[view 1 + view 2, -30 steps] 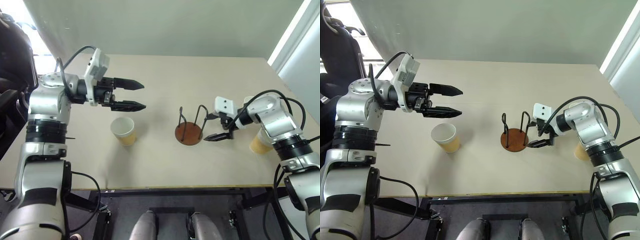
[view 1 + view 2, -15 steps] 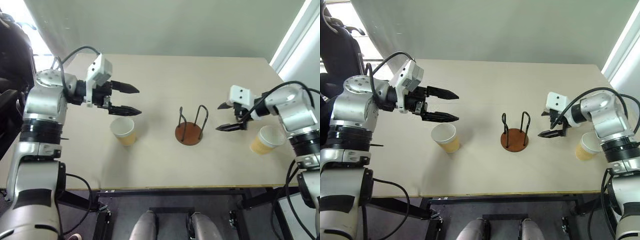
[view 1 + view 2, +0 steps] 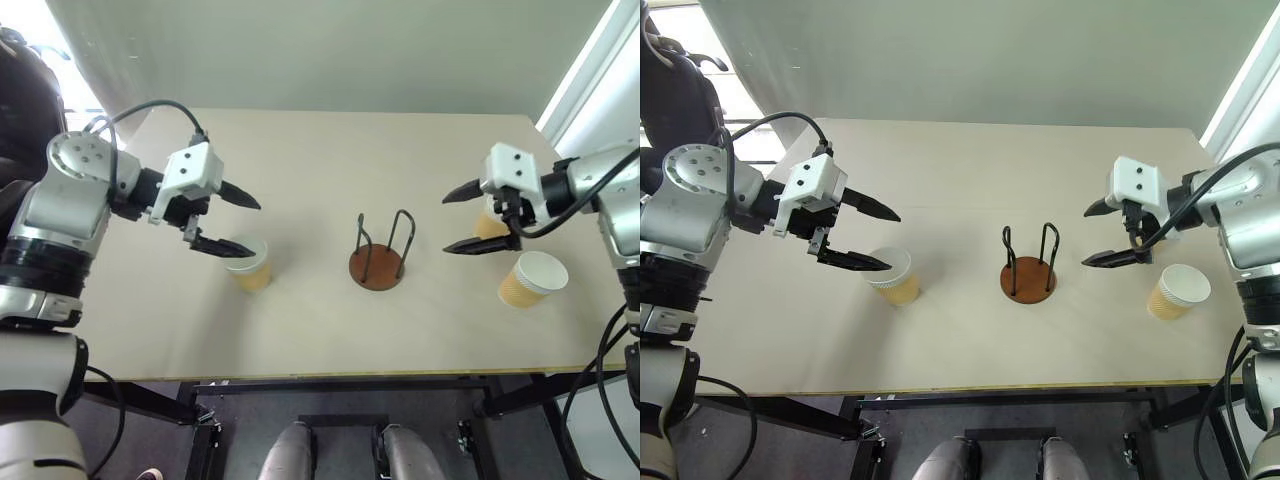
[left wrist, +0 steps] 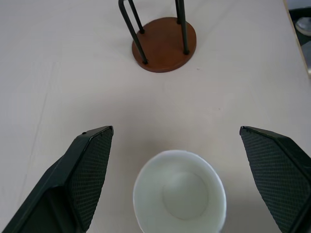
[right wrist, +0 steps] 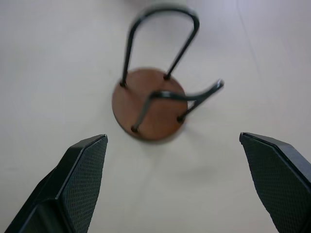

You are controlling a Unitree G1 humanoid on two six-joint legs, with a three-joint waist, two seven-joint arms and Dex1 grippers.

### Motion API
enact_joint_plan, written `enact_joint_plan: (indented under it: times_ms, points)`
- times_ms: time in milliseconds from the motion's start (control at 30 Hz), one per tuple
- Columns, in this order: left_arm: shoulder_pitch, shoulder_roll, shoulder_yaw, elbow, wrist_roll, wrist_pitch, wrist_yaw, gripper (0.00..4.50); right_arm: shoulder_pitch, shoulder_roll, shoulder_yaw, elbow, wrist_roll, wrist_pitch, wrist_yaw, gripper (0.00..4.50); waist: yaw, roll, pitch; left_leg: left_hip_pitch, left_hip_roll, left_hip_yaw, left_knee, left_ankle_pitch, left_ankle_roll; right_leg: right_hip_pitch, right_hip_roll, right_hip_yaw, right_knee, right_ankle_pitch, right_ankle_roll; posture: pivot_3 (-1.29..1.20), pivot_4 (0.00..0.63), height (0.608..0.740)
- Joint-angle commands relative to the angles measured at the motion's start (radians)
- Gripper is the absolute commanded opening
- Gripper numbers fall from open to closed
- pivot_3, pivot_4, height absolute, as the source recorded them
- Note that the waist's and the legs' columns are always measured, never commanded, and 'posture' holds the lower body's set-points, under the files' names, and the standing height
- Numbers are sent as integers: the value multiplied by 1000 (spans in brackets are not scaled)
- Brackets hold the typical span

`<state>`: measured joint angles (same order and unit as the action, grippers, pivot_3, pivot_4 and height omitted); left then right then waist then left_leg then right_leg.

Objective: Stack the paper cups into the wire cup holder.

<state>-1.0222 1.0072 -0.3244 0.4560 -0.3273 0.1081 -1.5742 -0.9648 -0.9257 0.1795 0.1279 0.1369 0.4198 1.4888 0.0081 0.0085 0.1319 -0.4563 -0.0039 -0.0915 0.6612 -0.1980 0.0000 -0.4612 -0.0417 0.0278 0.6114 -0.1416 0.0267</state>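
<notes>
Claws first: the left claw [image 3: 232, 222] hung with its two black fingers spread wide apart, gripping nothing, pointing toward the middle of the tabletop [image 3: 330, 160]. Its lower finger [image 3: 222, 246] lay over the rim of a cup [image 3: 249, 263] in the head view; whether it touched the rim could not be told. In the left wrist view that cup [image 4: 180, 191] stood upright with its white inside showing, between the two fingers and apart from both.

The right claw [image 3: 467, 218] was also wide apart and empty, raised above the tabletop and aimed toward the holder [image 3: 378, 254]. In the right wrist view the holder [image 5: 150, 103] sat beyond the spread fingers, well clear of them.

The holder stood upright near the middle of the tabletop, a round reddish-brown base with dark wire loops, no cup inside it. The left cup stood to its left, near but apart from it.

A second cup [image 3: 532, 279] stood upright on the right side of the tabletop, beyond the right claw from the holder, toward the near edge. A third cup [image 3: 488, 224] showed partly behind the right claw's fingers, just left of the second and farther from the near edge.
</notes>
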Motion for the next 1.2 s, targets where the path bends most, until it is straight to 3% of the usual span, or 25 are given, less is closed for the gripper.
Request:
enact_joint_plan:
  times_ms: [33,400,633,867,1200]
  points:
    - [-6,24,1,-4,-41,-6,-40,4500,-34,-21,-43,-27,38,20,10,4481,0,0,0,0,0,0,0,0,0,0,0,0,0,0,0,0,150,740]
    - [-33,56,-43,-12,-27,-55,-40,4500,-19,-59,-44,-42,65,52,24,4481,0,0,0,0,0,0,0,0,0,0,0,0,0,-1,-1,0,150,740]
    - [-73,128,-167,-85,65,-136,-40,4500,-18,-108,-33,-30,63,56,61,4481,0,0,0,-1,0,0,0,0,0,0,0,0,-1,-1,-1,0,150,740]
    - [-70,125,-161,-127,205,-109,-40,4500,-32,-131,-27,-11,54,50,88,4481,-1,0,0,0,0,0,0,-1,0,-1,0,0,0,-2,-2,0,150,740]
    - [-27,127,-132,-221,252,-29,-40,4500,-38,-133,-22,-3,46,50,99,4481,-1,0,0,0,0,0,-1,-1,0,-1,0,0,0,-2,-3,0,150,740]
